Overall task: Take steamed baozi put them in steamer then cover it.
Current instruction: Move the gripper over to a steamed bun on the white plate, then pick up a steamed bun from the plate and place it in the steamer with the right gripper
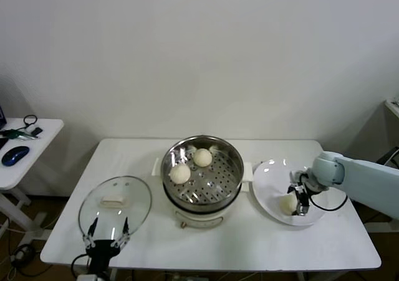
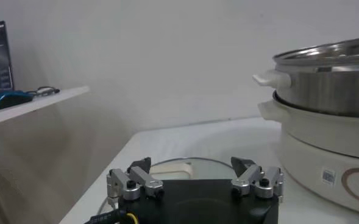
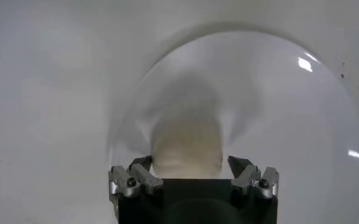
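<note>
Two small round cream-white steamed baozi (image 1: 180, 173) (image 1: 202, 157) already lie on the perforated tray of the round shiny stainless-steel steamer (image 1: 202, 201) with its cream-white base, at the middle of the white table (image 1: 249, 243). A third baozi (image 1: 288, 203) lies on the flat white plate (image 1: 268, 175) just to the right of the steamer, and only these three can be seen. The round clear glass cover (image 1: 137, 197) with its metal rim and cream-white handle lies flat on the table to the left of the steamer, so the covering is not yet done. By my reckoning the loading is about half finished, with this bun to carry over and then the lid.

The right gripper (image 3: 191, 173) is down on the plate with its jaws spread wide, one on each side of the third baozi (they look not to have closed on it yet). The left gripper (image 1: 107, 238) waits at the near edge of the table, just by the cover's rim, its jaws wide apart and holding nothing.

The head view alone shows the buns inside the steamer and the whole layout. The right wrist view alone makes plain how the bun sits between the fingers. The left wrist view gives the steamer's side wall, hiding its contents.
</note>
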